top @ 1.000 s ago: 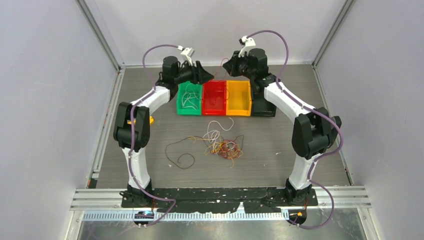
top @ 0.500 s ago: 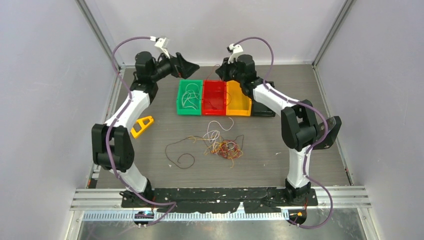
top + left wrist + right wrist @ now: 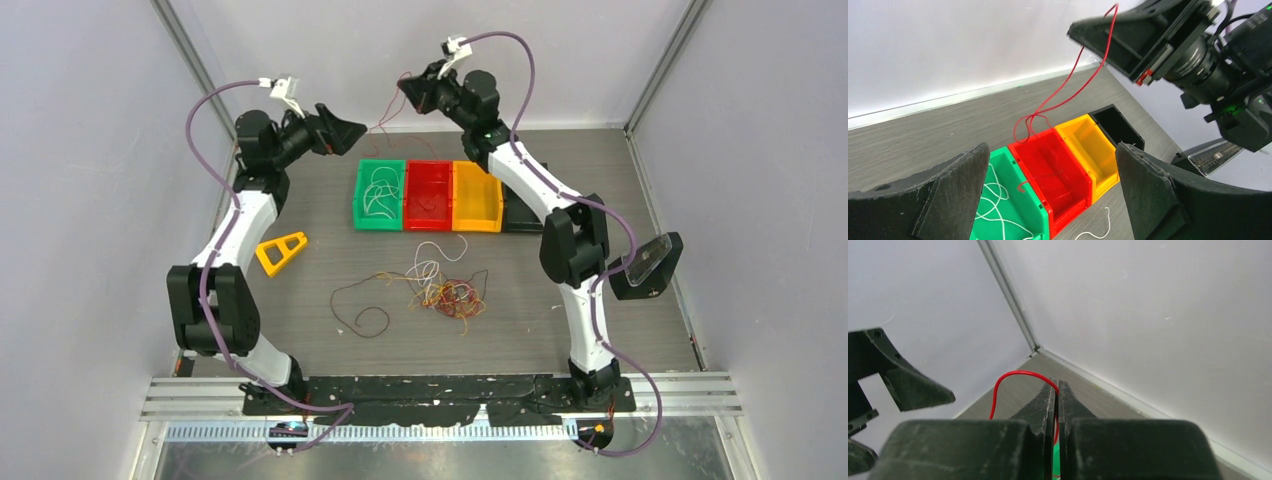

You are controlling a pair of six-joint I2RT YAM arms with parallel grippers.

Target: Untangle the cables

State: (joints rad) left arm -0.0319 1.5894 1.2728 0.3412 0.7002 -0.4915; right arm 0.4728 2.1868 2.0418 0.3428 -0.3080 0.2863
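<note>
Thin multicoloured cables, loosely tangled

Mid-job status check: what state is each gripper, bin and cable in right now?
left gripper: open, empty, raised.
right gripper: shut on red cable.
red cable: hanging from right gripper near the bins.
green bin: holds whitish cables.
red bin: holds a thin red strand.
orange bin: looks empty.
black bin: looks empty.
cable pile: tangled on the table.
brown cable: looped, left of the pile.

Four bins are counted: green bin, red bin, orange bin, black bin; one yellow triangle; tangled cables uncountable.
</note>
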